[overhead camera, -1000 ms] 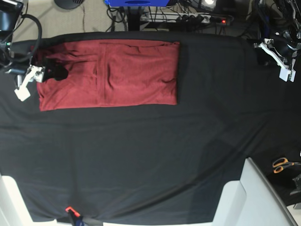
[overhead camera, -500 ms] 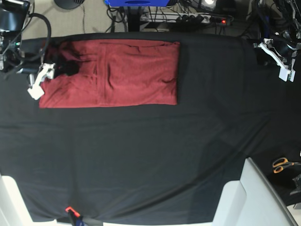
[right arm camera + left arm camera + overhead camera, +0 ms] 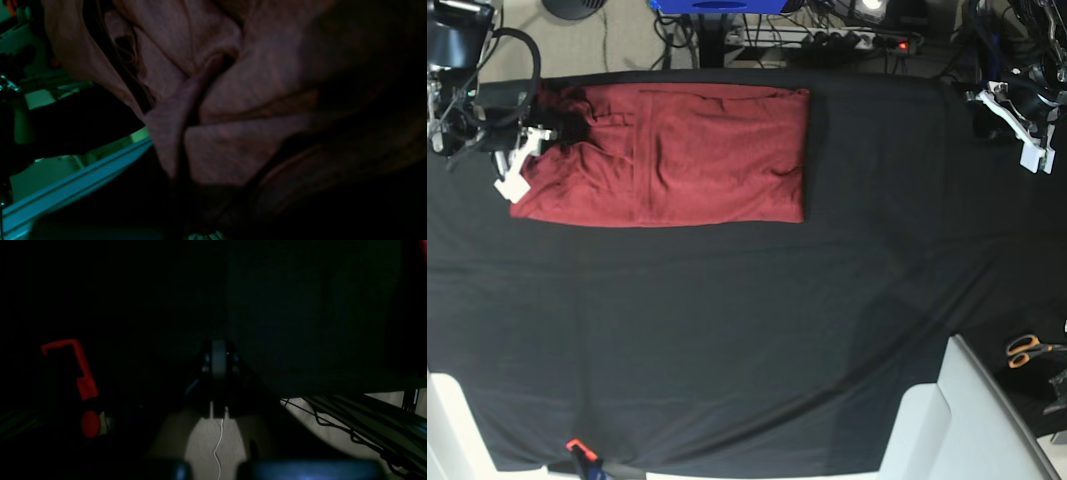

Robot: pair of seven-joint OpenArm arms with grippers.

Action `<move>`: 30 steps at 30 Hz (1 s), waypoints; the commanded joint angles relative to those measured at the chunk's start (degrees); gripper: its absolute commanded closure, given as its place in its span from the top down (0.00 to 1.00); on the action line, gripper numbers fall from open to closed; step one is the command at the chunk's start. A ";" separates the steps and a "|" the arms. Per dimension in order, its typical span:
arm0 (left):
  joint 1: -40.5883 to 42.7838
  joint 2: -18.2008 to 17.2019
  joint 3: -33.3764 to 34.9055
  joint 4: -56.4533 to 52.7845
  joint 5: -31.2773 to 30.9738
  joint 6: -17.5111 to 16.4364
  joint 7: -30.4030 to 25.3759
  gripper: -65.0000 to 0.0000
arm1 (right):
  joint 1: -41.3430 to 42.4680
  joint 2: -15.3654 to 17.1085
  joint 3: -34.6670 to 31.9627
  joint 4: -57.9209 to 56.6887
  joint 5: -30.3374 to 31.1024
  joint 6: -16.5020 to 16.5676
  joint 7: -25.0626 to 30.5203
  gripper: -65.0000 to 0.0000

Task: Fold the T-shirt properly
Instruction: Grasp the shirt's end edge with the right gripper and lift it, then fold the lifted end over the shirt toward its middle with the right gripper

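Black tablecloth [image 3: 747, 340] bears the T-shirt [image 3: 687, 155], its edge pinched in right gripper [image 3: 519, 160]

Base cam: overhead, looking straight down, far enough to take in the whole black-draped counter [image 3: 747, 340]. Right wrist cam: v. close, frame filled w/ folds of the T-shirt [image 3: 253, 100]; same cloth lies top left in base view [image 3: 677, 155]. Left wrist cam: dark, low at counter edge, facing floor [image 3: 213, 443] & cables.
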State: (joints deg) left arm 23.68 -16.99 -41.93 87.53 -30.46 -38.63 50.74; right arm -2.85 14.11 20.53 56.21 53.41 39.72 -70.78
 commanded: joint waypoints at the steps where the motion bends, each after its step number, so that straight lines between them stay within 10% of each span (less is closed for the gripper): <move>1: 0.10 -0.98 -0.49 0.78 -0.88 -0.09 -0.76 0.00 | 0.61 0.79 -0.53 2.92 0.97 0.28 0.06 0.00; 16: 0.10 -1.07 -0.57 0.78 -0.88 -0.01 -0.76 0.00 | -2.47 -1.05 -16.97 26.74 1.23 -0.21 0.32 0.00; 30: 0.01 -1.07 -0.49 0.78 -0.88 -0.01 -0.76 0.00 | 2.19 -3.95 -34.82 29.64 1.05 -18.05 4.10 0.00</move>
State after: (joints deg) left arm 23.68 -17.02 -42.00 87.50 -30.46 -38.63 50.76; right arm -1.45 9.96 -14.59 85.08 52.99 21.23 -66.85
